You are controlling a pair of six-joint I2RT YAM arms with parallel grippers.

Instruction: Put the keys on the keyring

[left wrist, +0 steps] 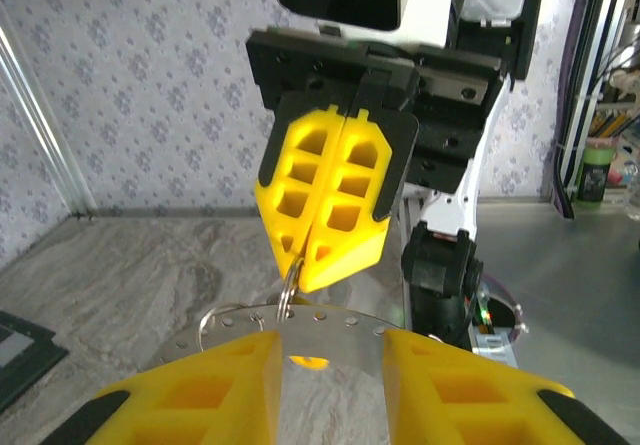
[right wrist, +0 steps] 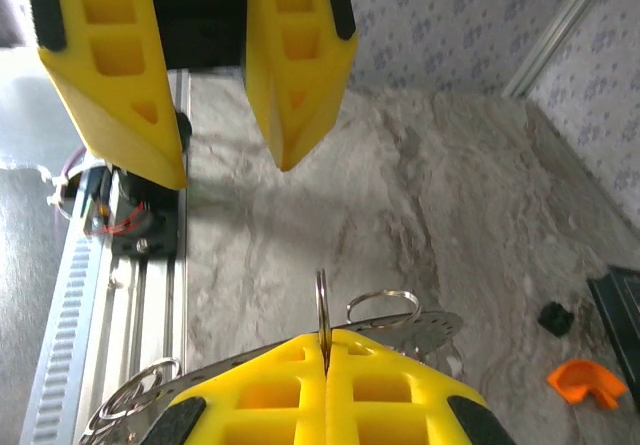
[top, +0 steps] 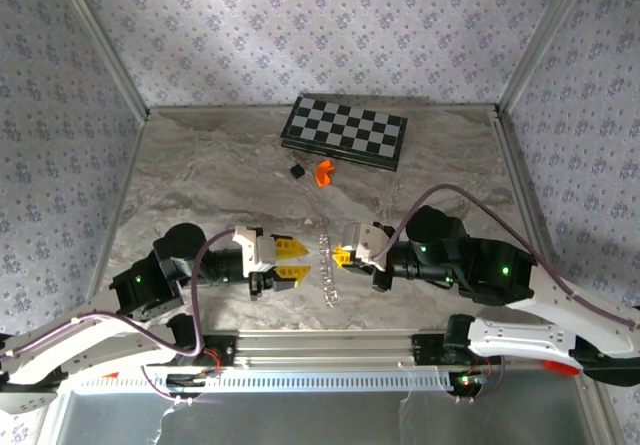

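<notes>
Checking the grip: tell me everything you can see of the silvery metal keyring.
The silvery metal keyring is a stiff, shiny, flat round band with holes and thin wire loops hung through it, between the two grippers over the marbled table. The shut right gripper pinches one upright loop; the open left gripper faces it, contact unclear.

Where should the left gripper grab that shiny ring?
The ring stands upright in the shut right gripper. Probably pinch its free top by the flat sides, with the left gripper coming straight in from opposite.
</notes>
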